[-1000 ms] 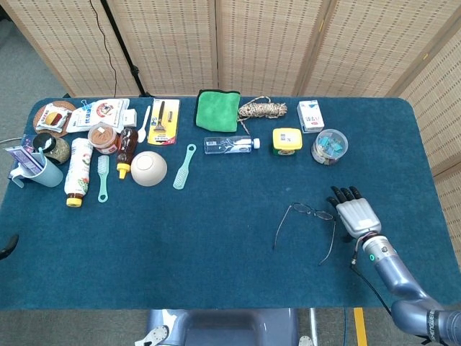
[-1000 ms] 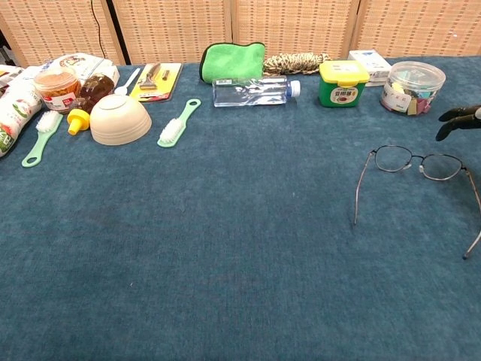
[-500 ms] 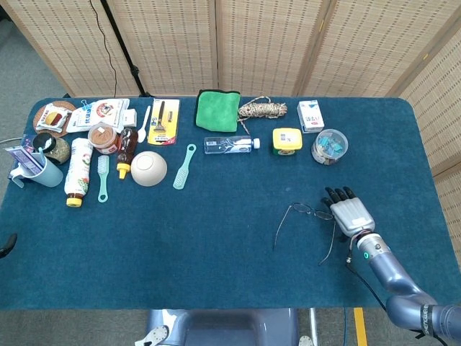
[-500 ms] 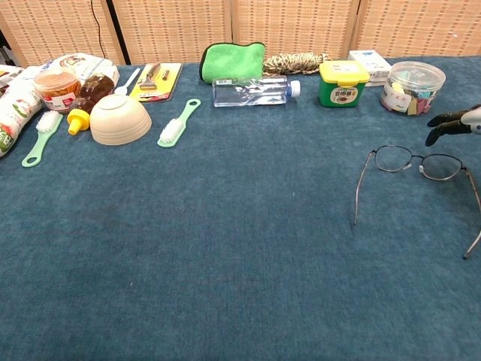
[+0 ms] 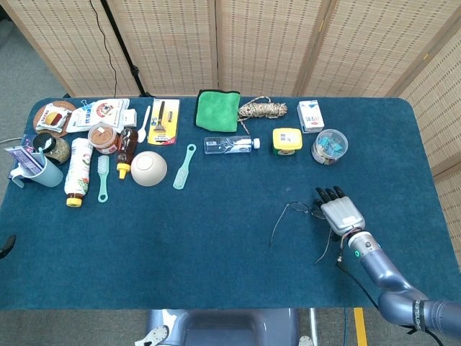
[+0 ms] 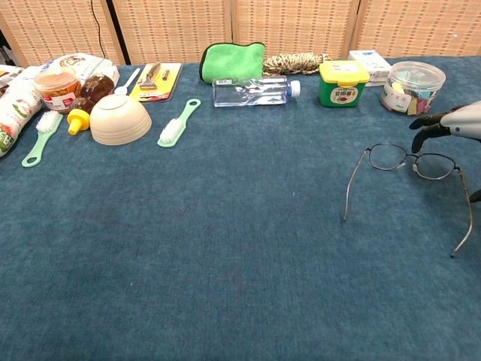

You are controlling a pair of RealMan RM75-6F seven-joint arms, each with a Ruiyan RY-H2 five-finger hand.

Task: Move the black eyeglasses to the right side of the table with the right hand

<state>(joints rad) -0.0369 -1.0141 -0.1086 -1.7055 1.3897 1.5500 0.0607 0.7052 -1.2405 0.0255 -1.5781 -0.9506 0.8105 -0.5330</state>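
Note:
The black eyeglasses (image 5: 297,209) lie open on the blue cloth at the middle right, their temples pointing toward the front edge. My right hand (image 5: 340,214) lies palm down over their right lens, dark fingertips reaching past the frame. In the chest view the eyeglasses (image 6: 409,156) sit just below the hand (image 6: 451,120), whose fingers (image 6: 421,129) curve down toward the right lens. I cannot see a firm grip on the frame. My left hand shows only as a dark fingertip at the left edge of the head view.
Along the back stand a clear tub of clips (image 5: 330,146), a yellow-lidded jar (image 5: 287,140), a white box (image 5: 310,115), a water bottle (image 5: 230,145), twine (image 5: 261,109) and a green cloth (image 5: 218,109). A bowl (image 5: 148,168), brushes and food packs fill the left.
My right hand has slid left and forward onto the eyeglasses' right lens. The eyeglasses have shifted slightly to the left on the cloth.

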